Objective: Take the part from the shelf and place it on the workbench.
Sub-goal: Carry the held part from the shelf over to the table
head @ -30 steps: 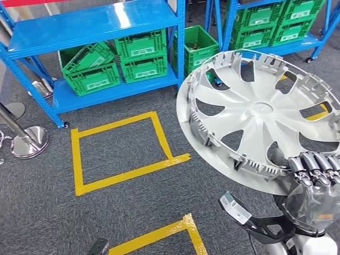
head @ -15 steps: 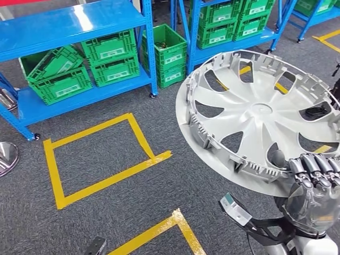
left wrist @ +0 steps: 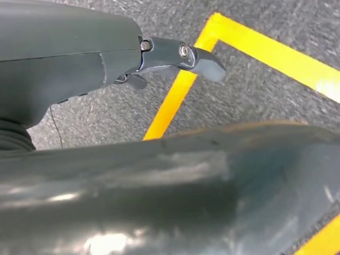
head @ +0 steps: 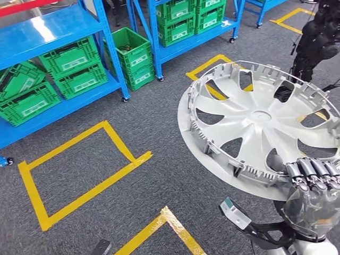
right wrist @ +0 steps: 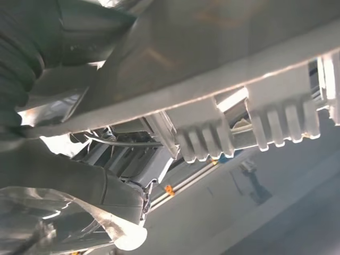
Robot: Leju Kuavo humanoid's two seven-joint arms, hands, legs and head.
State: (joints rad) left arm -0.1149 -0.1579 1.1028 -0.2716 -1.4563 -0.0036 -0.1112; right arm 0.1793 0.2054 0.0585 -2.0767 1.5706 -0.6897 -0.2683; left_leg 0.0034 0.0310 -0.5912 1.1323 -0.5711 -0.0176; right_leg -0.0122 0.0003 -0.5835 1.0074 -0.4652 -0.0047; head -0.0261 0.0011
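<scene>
Grey carpet w/ yellow tape boxes, blue shelves + green crates at back; dark figure top right, cut off. Right hand grips wheel cover at its near rim, held flat above floor, right edge cropped. Left hand mostly hidden by robot body, fingers look extended w/ nothing in them; open carpet to left.

right hand raised, fingers curled in a grip.

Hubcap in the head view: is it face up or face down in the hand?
Face down. The hubcap shows its ribbed inner side and ring of clips upward, tilted, with the right hand gripping its near rim.
</scene>
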